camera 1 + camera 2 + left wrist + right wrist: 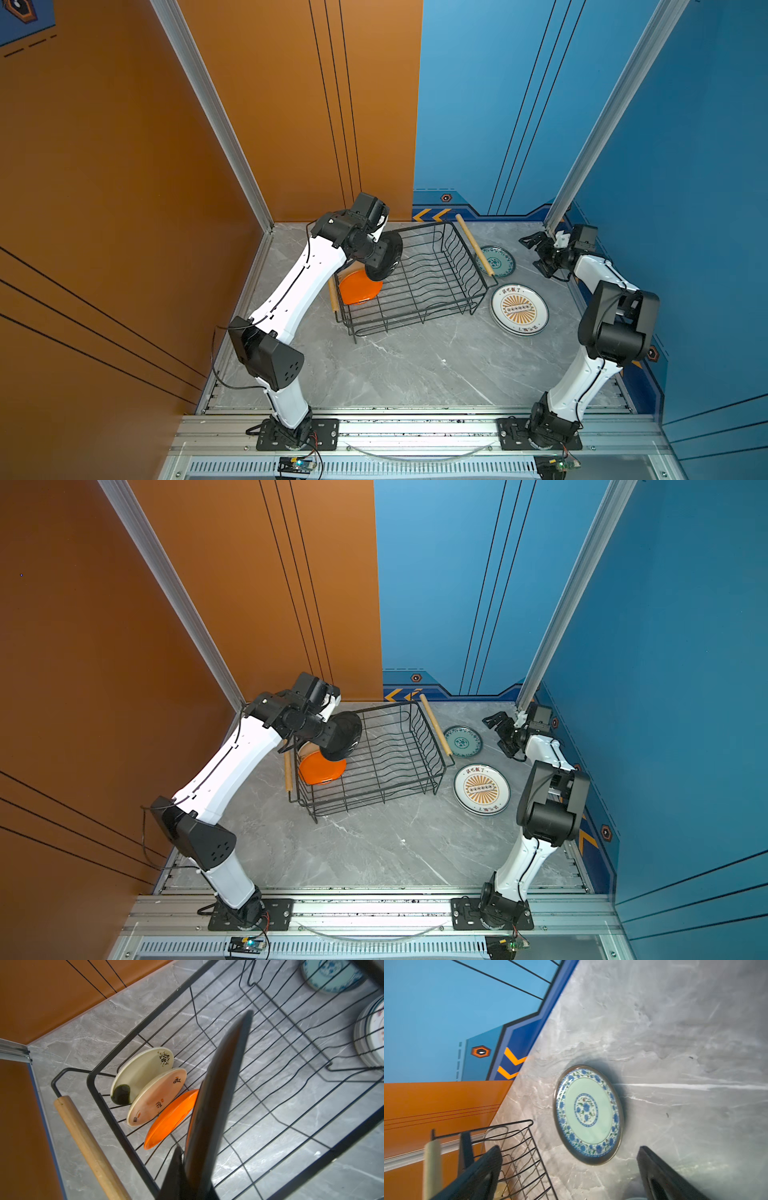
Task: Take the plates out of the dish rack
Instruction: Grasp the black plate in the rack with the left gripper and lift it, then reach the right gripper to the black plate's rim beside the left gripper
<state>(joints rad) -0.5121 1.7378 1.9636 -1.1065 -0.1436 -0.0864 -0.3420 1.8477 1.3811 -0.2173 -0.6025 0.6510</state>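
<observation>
A grey marble-patterned table [415, 365] is sitting between an orange wall [124, 166] and a blue wall [498, 104]. The black wire dish rack [467, 259] with wooden rod handles is standing toward the table's far edge. The left gripper [188, 1176] is clamping a round black plate [388, 257] on edge above the rack's left end, over a plain orange plate [359, 286] and two cream plates [143, 1072] standing in its slots. The right gripper [537, 254] is hovering, jaws wide, near the far right corner, beside a blue-patterned floral plate [495, 261] lying flat. A sunburst plate [518, 309] is topping a stack near the right edge.

Grey marble tabletop [415, 365] bears dish rack [474, 245], teal plate [496, 262] and sunburst-topped plate stack [519, 309].
</observation>
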